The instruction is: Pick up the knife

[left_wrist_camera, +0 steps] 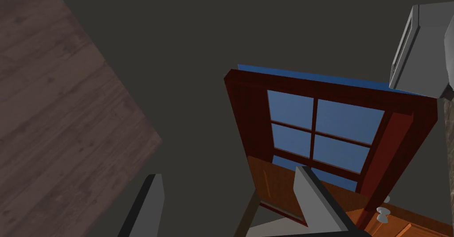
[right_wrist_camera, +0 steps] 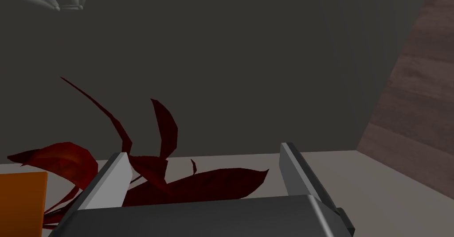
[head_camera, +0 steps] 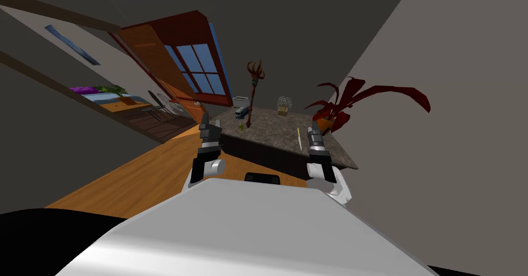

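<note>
Knife [head_camera: 299, 139] lay flat on the speckled stone worktop [head_camera: 273, 128], a thin pale sliver pointing away from me, on the worktop's right part. The right hand [head_camera: 313, 130] hovered just beside the knife, on its right, fingers spread and gripping nothing. Whether that hand touched the worktop could not be told.

Beyond it a plant [head_camera: 340, 108] with long dark red leaves stood in an orange pot [head_camera: 324, 125] at the worktop's right corner, near the wall. In the right wrist view those leaves spilled out past the parted fingers.

The left hand [head_camera: 210, 123] hovered at the worktop's left end, well apart from the knife. It was released too, its fingers [left_wrist_camera: 312, 199] wide with nothing between them.

Farther back on the worktop stood a grey toaster [head_camera: 240, 101] with a small blue and white toy bus [head_camera: 241, 112] near it. There was also a tall thin dark red stalk [head_camera: 252, 90] with a frayed head, and a pale wire cage [head_camera: 283, 104]. A small green thing [head_camera: 241, 127] lay near the stalk's foot. Behind the left end rose a red-brown door [head_camera: 154, 51] with blue window panes, above a wood floor [head_camera: 139, 175].
</note>
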Motion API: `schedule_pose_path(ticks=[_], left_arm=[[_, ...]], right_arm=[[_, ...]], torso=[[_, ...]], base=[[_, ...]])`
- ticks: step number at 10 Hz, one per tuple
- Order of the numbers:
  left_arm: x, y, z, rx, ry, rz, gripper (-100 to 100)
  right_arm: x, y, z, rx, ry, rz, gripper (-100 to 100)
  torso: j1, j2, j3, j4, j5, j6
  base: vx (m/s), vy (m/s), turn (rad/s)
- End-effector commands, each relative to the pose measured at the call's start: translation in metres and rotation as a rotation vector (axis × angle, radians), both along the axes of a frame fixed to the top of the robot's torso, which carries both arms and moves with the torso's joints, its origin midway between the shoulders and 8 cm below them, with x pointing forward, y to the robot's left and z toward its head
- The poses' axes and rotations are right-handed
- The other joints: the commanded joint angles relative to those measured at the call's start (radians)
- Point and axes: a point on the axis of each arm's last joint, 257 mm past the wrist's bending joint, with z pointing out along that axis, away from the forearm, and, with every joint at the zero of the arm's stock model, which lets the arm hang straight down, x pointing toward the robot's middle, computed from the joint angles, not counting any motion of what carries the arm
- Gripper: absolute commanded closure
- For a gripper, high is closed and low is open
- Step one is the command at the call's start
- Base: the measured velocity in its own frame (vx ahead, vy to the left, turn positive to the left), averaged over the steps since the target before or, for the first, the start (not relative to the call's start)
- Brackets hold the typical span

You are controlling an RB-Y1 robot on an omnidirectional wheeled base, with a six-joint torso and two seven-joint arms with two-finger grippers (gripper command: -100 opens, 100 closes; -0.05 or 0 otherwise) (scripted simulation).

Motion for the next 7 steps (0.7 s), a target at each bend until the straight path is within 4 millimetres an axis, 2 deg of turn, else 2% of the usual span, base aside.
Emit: schedule_pose_path(ticks=[1,2,3,4,5,6,7], left_arm=[[0.0,0.0,0.0,0.0,0.0,0.0,0],[0.0,0.0,0.0,0.0,0.0,0.0,0],[0.0,0.0,0.0,0.0,0.0,0.0,0],[0.0,0.0,0.0,0.0,0.0,0.0,0],[0.0,0.0,0.0,0.0,0.0,0.0,0],[0.0,0.0,0.0,0.0,0.0,0.0,0],[0.0,0.0,0.0,0.0,0.0,0.0,0]], right_arm=[[0.018,-0.012,-0.009,0.002,0.046,0.004,-100],[0.023,-0.01,-0.001,0.001,0.028,0.011,-100],[0.036,-0.021,-0.009,0.006,0.066,0.007,-100],[0.039,-0.018,-0.002,0.006,0.051,0.013,-100],[0.053,-0.031,-0.007,0.014,0.086,0.005,-100],[0.055,-0.029,-0.002,0.014,0.075,0.009,-100],[0.069,-0.045,-0.01,0.027,0.115,-0.004,-100]], torso=[[0.0,0.0,0.0,0.0,0.0,0.0],[0.001,0.001,0.0,0.0,0.0,0.0],[0.0,0.001,0.001,0.0,0.0,0.0],[0.0,0.0,0.0,0.0,0.0,0.0],[-0.001,0.0,0.0,0.0,0.0,0.0],[0.0,0.0,0.0,0.0,0.0,0.0],[-0.001,0.0,0.0,0.0,0.0,0.0]], base=[[-0.024,0.132,0.108],[-0.026,0.104,0.033],[-0.009,0.109,0.059],[-0.003,0.086,0.039],[-0.004,0.109,0.071],[-0.001,0.094,0.043],[-0.019,0.085,0.098]])
